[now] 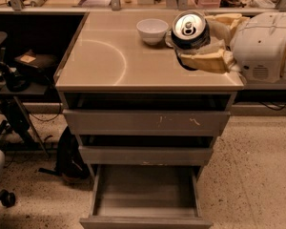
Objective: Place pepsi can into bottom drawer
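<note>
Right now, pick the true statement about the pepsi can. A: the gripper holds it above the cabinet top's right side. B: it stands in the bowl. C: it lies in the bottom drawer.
A: the gripper holds the pepsi can over the cabinet top, right of the bowl.

White bowl (152, 30) on the tan countertop (100, 56), just left of the pincer (194, 44)
</note>
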